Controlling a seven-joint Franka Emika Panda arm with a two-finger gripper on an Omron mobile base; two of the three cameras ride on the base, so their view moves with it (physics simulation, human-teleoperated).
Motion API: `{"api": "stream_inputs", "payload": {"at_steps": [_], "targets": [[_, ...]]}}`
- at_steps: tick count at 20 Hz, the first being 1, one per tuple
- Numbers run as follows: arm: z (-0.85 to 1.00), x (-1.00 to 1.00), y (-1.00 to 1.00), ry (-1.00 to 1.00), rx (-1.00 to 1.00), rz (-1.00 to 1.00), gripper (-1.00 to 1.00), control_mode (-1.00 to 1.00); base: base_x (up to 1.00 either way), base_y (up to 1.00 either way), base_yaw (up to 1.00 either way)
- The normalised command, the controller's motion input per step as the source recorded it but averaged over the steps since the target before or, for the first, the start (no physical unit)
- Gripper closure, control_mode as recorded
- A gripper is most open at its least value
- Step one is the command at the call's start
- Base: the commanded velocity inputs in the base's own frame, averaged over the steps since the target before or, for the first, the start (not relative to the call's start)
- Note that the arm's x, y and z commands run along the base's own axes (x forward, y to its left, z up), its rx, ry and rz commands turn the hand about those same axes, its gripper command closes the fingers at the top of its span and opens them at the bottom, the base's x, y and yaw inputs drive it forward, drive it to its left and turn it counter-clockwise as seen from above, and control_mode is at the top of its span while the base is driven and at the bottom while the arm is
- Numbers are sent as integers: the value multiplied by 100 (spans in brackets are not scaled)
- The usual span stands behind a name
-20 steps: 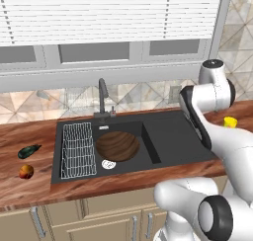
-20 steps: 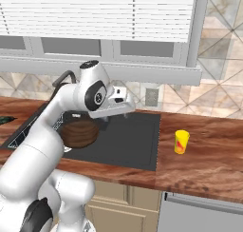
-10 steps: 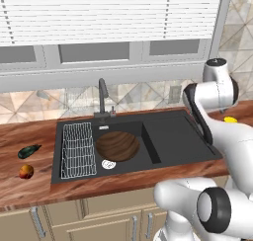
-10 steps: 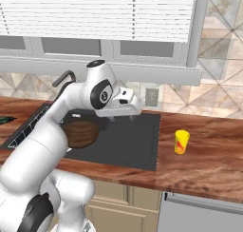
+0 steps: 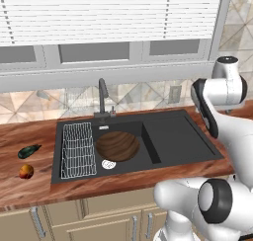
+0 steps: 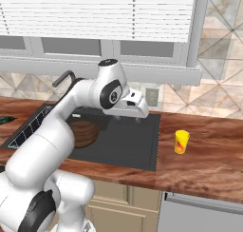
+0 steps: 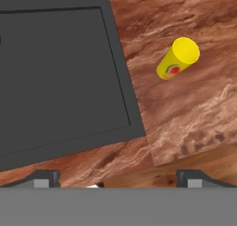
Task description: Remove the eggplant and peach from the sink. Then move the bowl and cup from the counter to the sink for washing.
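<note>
Fingers (image 7: 118, 178) spread wide, empty; yellow cyl. cup (image 7: 178, 59) upright on wood-grain counter (image 7: 185, 109).

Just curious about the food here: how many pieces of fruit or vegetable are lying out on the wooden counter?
2. The eggplant and the peach both lie on the counter left of the sink, the peach nearer the front edge. More could be hidden behind the robot's body.
</note>
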Motion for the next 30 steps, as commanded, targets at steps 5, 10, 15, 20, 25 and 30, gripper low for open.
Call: {"api": "stream_inputs", "payload": {"at_steps": [5, 10, 15, 20, 25, 30], "targets": [[0, 0, -24, -4, 1, 0, -100, -100, 0, 0, 0], [0, 1, -18, -1, 0, 0, -100, -100, 0, 0, 0], [0, 0, -23, 0, 1, 0, -100, -100, 0, 0, 0], [0, 5, -21, 0, 6, 0, -100, -100, 0, 0, 0], [0, 8, -21, 0, 3, 0, -100, -100, 0, 0, 0], [-1, 14, -20, 0, 0, 0, -100, -100, 0, 0, 0]]}}
